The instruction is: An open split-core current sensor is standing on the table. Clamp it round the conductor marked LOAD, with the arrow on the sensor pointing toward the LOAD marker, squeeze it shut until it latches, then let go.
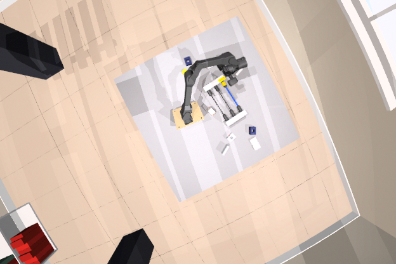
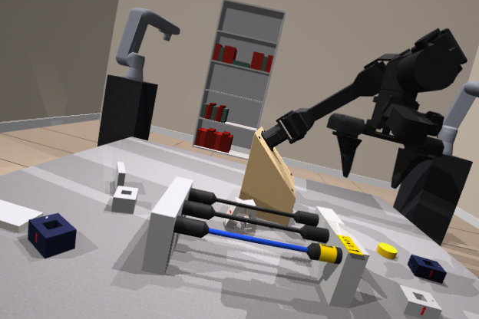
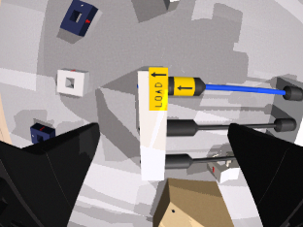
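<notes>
Several look-alike blocks [image 2: 51,234] dot the counter [image 2: 97,296], so my end effector [image 2: 371,177], spread wide and empty above the LOAD marker [image 2: 349,245], could grab a decoy instead of the open sensor [image 2: 239,218] standing beyond the black conductors [image 2: 255,211].

The arm [image 2: 348,95] is matte black all over, built of slim squared links joined by chunkier, rounded joint housings. Its base sits on a tan wooden wedge-shaped mount [image 2: 266,180] with small dark screw holes near the corners. The wrist end is a bulky cluster of blocky black casings. The gripper [image 2: 373,169] carries two black fingers [image 2: 347,152] shaped like tapering wedges that narrow to points. I can't make out any cables or markings.
</notes>
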